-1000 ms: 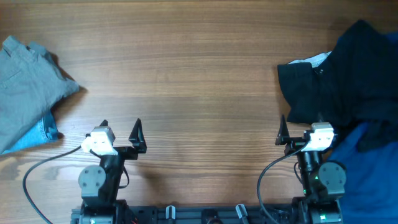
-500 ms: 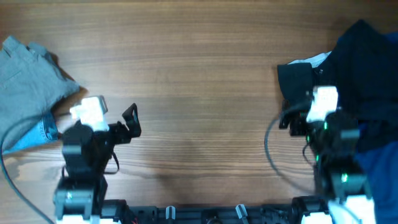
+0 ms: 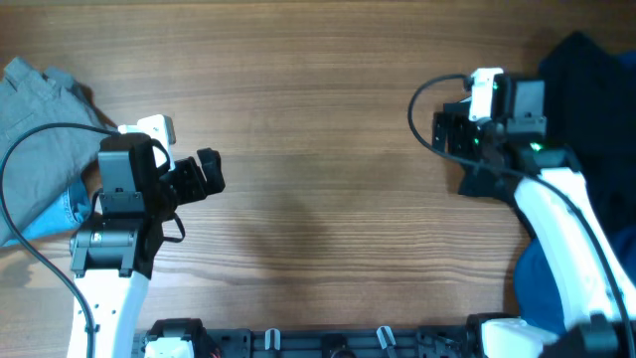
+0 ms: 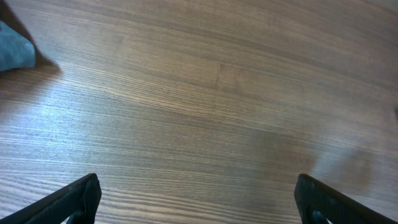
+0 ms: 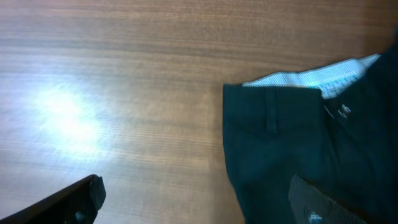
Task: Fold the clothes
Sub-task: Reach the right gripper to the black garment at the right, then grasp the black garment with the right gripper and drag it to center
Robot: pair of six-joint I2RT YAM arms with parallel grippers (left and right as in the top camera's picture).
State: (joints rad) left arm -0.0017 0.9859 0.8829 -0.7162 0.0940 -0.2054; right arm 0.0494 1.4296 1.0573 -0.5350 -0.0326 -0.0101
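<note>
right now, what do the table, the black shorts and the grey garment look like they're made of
Table: wood or wood-look laminate, smooth with slight sheen; straight grain lines and a light glare show.
Black shorts: matte woven cloth, probably cotton blend; stitched belt loop, pale inner waistband.
Grey garment: soft matte fabric, creased; fibre unclear.

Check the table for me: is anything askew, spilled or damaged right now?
Nothing is spilled or damaged. Only what awaits folding looks untidy: a grey garment lies rumpled at the far left, and the black shorts sit bunched at the right, with white lining showing along the waistband.
</note>
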